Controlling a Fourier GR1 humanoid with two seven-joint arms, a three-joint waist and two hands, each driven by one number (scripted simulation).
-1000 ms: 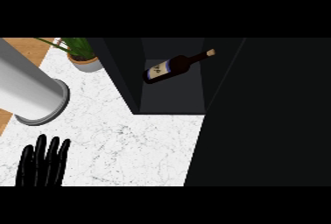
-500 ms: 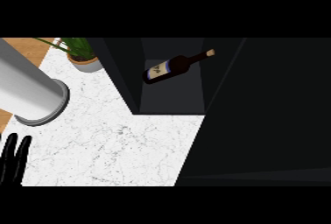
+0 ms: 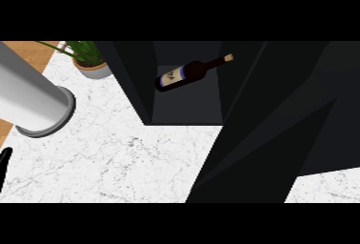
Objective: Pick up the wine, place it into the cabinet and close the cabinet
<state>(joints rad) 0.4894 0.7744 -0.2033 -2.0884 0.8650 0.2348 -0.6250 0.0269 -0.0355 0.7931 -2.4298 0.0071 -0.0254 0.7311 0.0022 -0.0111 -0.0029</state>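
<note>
The wine bottle [image 3: 188, 75] is dark, with a pale label and a tan cork. It lies on its side inside the dark cabinet [image 3: 184, 108] at the top middle, neck pointing up and to the right. A large dark door panel [image 3: 281, 119] slants across the right half of the view, beside the cabinet's opening. Of my left hand [image 3: 4, 164] only a thin black sliver shows at the left edge, a straight finger far from the bottle. My right hand does not show anywhere.
A big grey cylinder [image 3: 32, 102] stands at the left on the white marble counter [image 3: 126, 157]. A potted green plant [image 3: 91, 62] sits at the top left, beside the cabinet. A strip of wooden surface [image 3: 32, 50] runs along the upper left.
My left hand has slid left, almost out of view. The dark door panel has shifted, so a patch of white counter now shows at the bottom right.
</note>
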